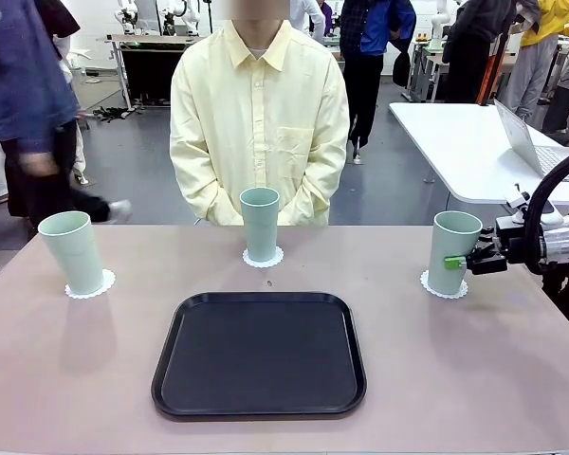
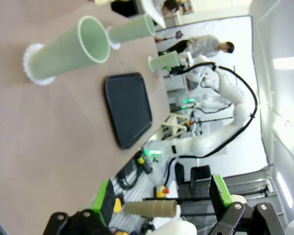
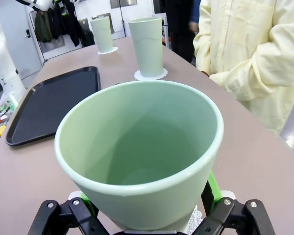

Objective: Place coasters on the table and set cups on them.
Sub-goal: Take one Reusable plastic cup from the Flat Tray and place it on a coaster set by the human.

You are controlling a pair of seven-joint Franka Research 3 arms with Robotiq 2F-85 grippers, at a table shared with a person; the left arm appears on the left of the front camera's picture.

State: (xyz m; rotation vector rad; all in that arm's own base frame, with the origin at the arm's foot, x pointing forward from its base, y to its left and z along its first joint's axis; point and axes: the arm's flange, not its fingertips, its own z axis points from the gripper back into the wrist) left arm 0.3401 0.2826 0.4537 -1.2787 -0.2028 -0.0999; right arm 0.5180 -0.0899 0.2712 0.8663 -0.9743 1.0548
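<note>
Beige table [image 1: 474, 379] — black tray [image 1: 259, 354], three coasters [image 1: 263, 258] under cups [image 1: 260, 223]

A: The right gripper [image 1: 452, 263] is black, with a bright green pad at the fingertip beside the right-hand cup [image 1: 451, 251]. Behind it come a silver-grey wrist ring and a white arm link, and a thick black cable arcs over them.

B: The left gripper [image 2: 161, 200] matches: black finger links with round silver screws and green pads [image 2: 220, 190].

A: Past the black tray [image 2: 128, 108], the right arm's rounded white segments carry the same black cable along them.

B: The person [image 1: 259, 123] behind the tray wears a pale yellow, long-sleeved, collared shirt with a chest pocket.
</note>
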